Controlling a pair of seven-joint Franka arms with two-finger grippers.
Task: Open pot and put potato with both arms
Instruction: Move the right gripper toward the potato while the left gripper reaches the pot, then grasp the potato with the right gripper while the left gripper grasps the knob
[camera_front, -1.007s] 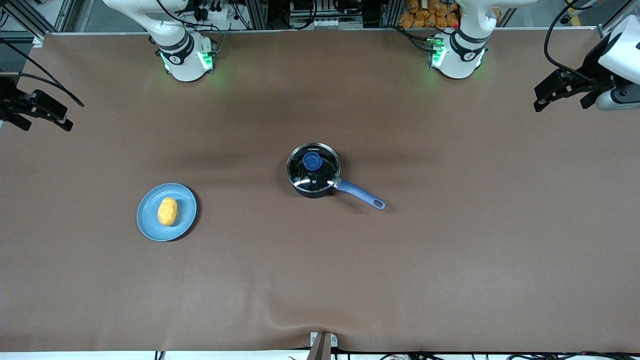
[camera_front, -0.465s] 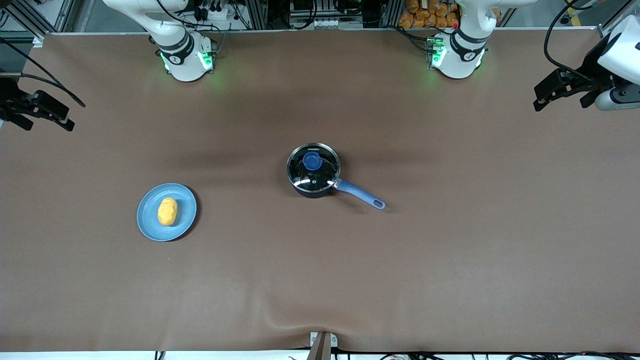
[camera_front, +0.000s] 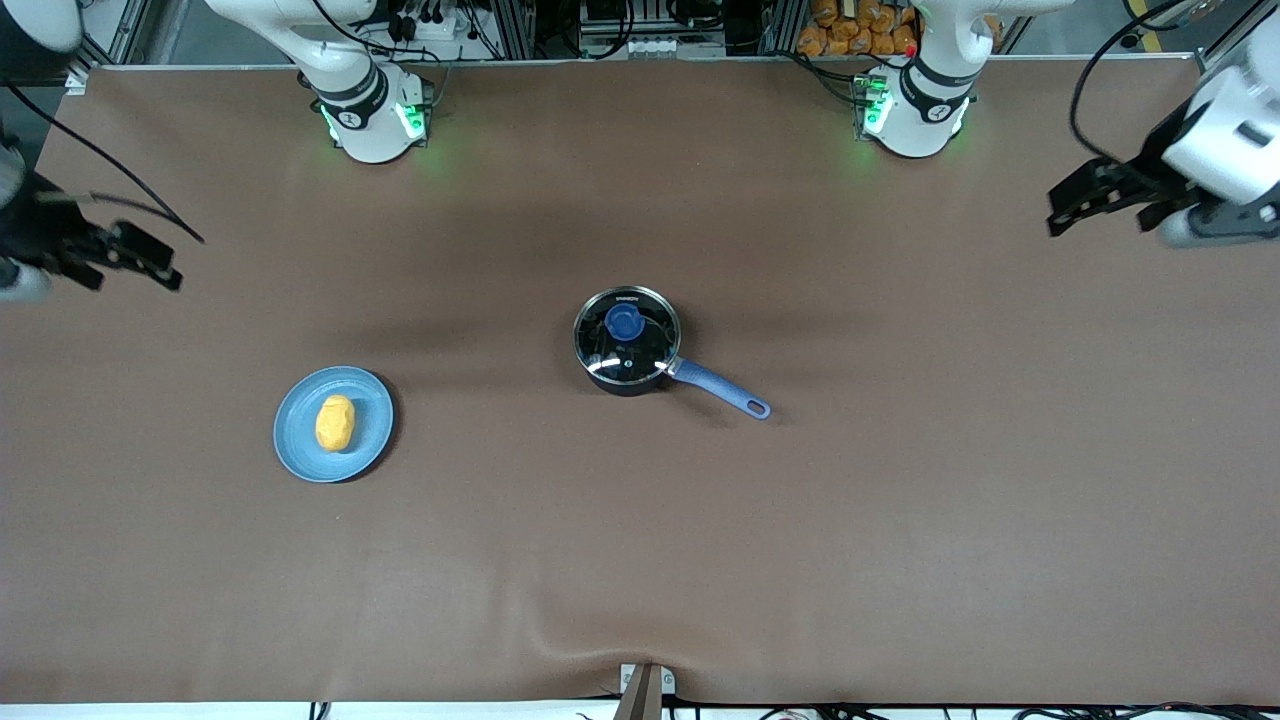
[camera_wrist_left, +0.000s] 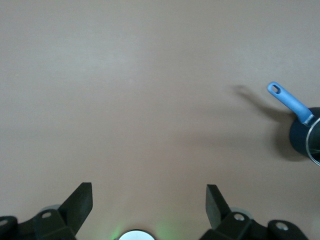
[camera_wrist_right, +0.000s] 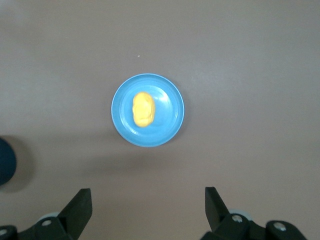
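Observation:
The black pot (camera_front: 627, 341) stands mid-table with a glass lid and blue knob (camera_front: 623, 321) on it; its blue handle (camera_front: 720, 389) points toward the front camera and the left arm's end. Its handle also shows in the left wrist view (camera_wrist_left: 290, 103). The yellow potato (camera_front: 335, 423) lies on a light-blue plate (camera_front: 300, 455) toward the right arm's end; the right wrist view shows the potato (camera_wrist_right: 143, 109) too. My left gripper (camera_front: 1062, 215) is open and empty, high over the left arm's end. My right gripper (camera_front: 160, 272) is open and empty, high over the right arm's end.
The brown table cover has a wrinkle near the front edge (camera_front: 590, 640). Both arm bases (camera_front: 372, 115) (camera_front: 912, 110) stand along the table's back edge. Racks and cables lie past that edge.
Both grippers have moved inward over the table, the right one toward the plate's end, the left one toward the pot. Pot, lid, plate and potato have not moved.

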